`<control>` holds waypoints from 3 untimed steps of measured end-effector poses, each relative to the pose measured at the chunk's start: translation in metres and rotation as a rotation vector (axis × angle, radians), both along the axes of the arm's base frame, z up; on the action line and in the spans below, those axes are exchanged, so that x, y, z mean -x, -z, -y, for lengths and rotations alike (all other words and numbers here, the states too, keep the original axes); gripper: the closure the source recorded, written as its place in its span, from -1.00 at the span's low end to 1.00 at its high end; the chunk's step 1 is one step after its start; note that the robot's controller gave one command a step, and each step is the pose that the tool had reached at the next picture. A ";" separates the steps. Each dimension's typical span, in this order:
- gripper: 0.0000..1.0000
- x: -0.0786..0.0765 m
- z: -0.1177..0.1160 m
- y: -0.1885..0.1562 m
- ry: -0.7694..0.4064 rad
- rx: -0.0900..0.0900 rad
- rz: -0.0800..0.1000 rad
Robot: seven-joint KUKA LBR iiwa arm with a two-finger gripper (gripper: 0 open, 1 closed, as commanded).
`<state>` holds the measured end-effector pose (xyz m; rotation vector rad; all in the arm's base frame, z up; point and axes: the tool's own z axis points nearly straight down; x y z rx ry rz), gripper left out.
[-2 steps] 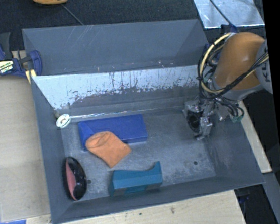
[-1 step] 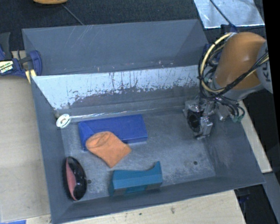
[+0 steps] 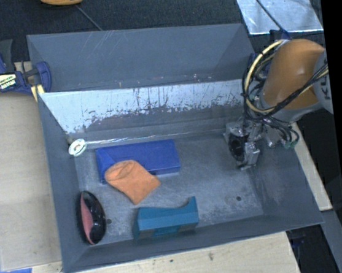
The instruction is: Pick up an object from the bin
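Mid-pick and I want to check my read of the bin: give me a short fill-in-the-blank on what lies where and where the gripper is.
1. The ____ cloth lies partly over the blue box.
2. The gripper hangs over the ____ side of the bin, apart from the things in it.
3. The black and red oval thing lies by the bin's near-____ corner.
4. The small ____ ring lies beside the blue box's far left corner.

Missing words: orange; right; left; white.

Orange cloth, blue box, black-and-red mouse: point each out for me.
orange cloth (image 3: 132,180), camera view, middle of the cloth.
blue box (image 3: 155,152), camera view, bare top face.
black-and-red mouse (image 3: 92,217), camera view, its middle.
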<state>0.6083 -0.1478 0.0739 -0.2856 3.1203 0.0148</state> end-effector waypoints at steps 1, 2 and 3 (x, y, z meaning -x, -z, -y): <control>1.00 0.034 0.000 -0.001 -0.035 0.001 0.010; 1.00 0.019 0.001 -0.003 -0.074 0.000 -0.003; 1.00 0.019 0.001 -0.003 -0.074 0.000 -0.003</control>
